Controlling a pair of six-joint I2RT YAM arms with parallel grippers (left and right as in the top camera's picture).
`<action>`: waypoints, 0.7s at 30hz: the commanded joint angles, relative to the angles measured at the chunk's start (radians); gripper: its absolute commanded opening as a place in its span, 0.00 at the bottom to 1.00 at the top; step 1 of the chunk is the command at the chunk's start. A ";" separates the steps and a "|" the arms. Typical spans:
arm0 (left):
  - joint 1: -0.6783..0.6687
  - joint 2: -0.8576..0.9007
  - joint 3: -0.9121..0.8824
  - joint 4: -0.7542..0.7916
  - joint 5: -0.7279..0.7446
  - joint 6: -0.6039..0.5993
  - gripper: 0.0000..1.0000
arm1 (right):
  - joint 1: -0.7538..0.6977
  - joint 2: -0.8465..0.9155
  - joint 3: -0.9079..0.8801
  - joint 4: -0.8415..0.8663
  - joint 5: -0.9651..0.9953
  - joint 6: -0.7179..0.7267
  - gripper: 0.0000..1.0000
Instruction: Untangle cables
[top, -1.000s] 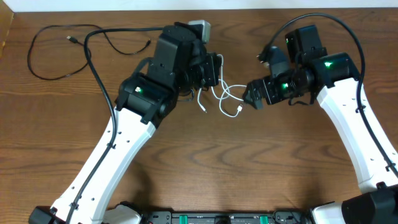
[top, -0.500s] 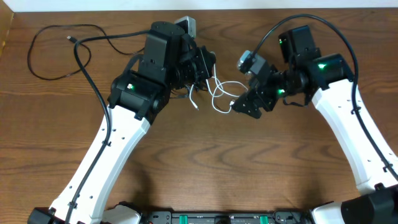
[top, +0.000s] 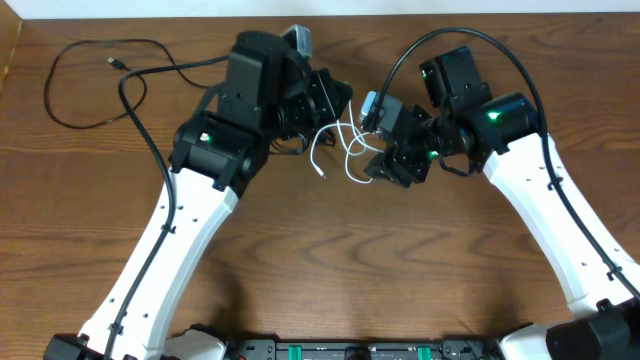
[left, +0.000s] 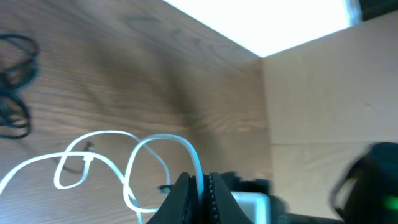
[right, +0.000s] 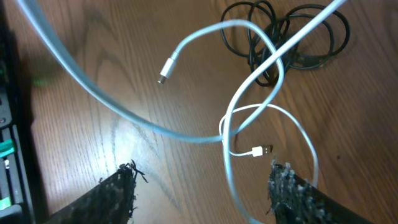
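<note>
step: untangle white cable's own loops | left hand (left: 200, 182): clamped on white cable (left: 163, 138) | right hand (right: 202, 186): fingers apart astride its loops above desk (top: 330, 250) | black coil (right: 292, 37): under one white strand | tip: pinch one strand only near the crossing, pull slowly away from left hand

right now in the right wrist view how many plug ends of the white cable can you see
2, both on the white cable: a small silver plug upper left of centre, and a flat usb plug lower right of centre. None looks hidden.
</note>
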 joint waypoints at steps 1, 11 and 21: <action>0.021 -0.011 0.014 0.021 0.129 -0.044 0.07 | 0.002 0.003 -0.030 0.019 0.017 -0.012 0.62; 0.024 -0.011 0.014 0.021 0.141 -0.050 0.07 | 0.001 0.003 -0.041 0.062 0.048 0.040 0.39; 0.042 -0.011 0.014 -0.029 0.041 -0.023 0.08 | -0.002 0.003 -0.041 0.073 0.058 0.154 0.01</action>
